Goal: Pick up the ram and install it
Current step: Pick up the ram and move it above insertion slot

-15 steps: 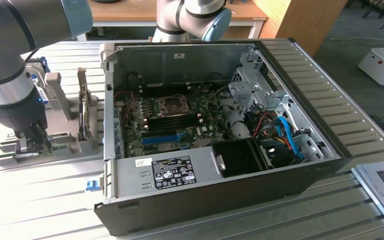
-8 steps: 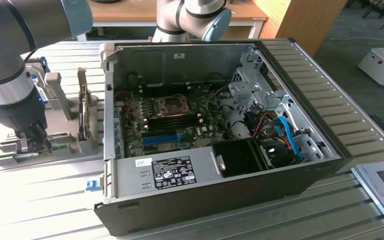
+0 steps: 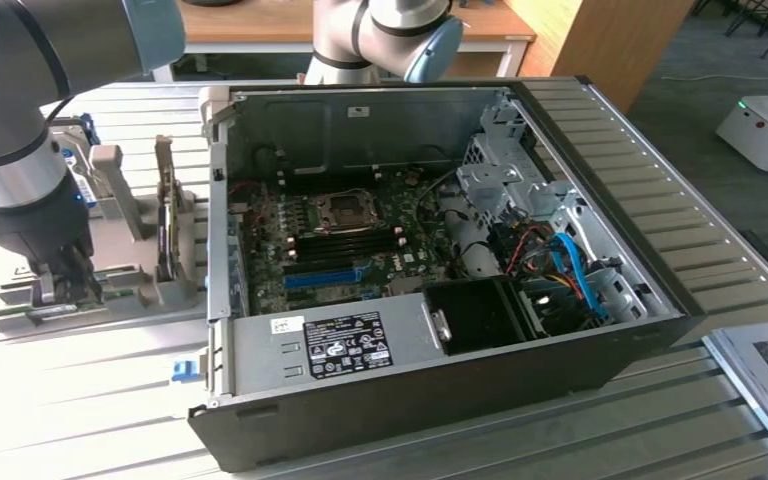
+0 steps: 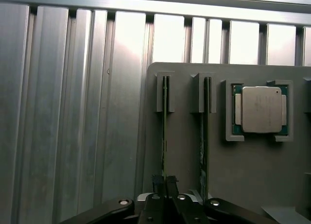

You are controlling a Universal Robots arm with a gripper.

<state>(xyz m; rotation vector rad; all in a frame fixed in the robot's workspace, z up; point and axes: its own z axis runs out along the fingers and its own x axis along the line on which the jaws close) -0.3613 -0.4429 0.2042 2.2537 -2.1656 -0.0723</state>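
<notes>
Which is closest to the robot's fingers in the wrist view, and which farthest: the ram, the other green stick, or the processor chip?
1. The ram: pinched between the fingers.
2. The other green stick: in the neighbouring slot.
3. The processor chip: in its square pocket, beyond both sticks.

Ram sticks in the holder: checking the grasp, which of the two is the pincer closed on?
The ram farther from the processor chip: its edge runs into the closed pincer; the other stick stands free.
</notes>
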